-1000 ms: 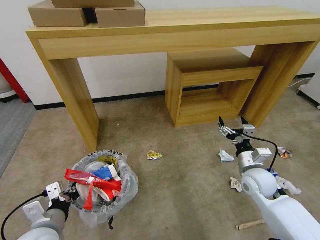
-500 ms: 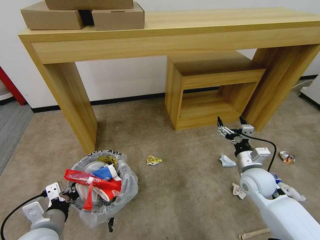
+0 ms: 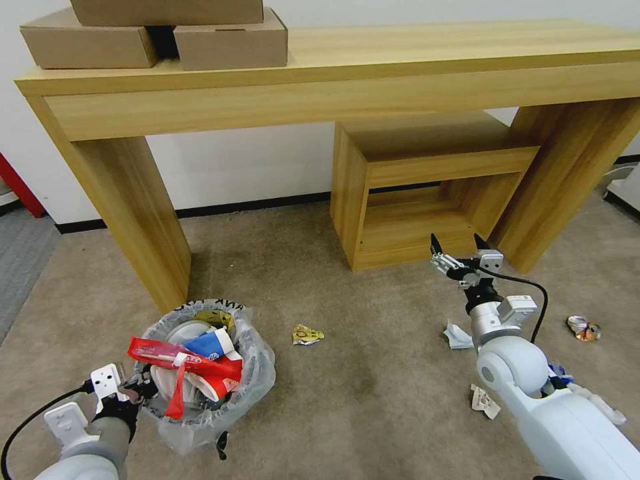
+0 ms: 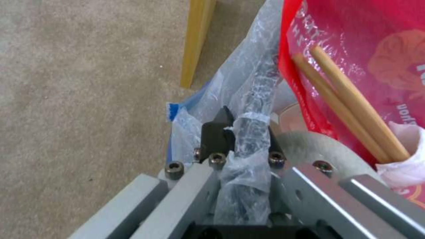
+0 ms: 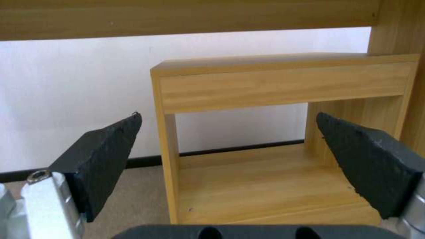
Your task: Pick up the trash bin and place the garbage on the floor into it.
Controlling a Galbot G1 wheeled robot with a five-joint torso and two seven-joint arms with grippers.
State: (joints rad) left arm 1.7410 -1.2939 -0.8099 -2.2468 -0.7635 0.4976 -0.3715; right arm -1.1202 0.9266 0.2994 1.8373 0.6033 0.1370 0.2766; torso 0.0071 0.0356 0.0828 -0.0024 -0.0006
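Head view: bin hangs low at the left, already part full, rim pinched in the closed left gripper. Right gripper is wide open, empty. Left on the floor: white paper, yellow wrapper, can.

Floor layout before the desk

The trash bin sits near left on the carpet, just before the desk leg, the left gripper clamped on its near-left rim. A crumpled wrapper lies right of the bin. The right gripper, jaws apart, hangs before the small shelf unit under the desk; paper scraps and a crushed can lie right. Boxes sit on the desk's far left.
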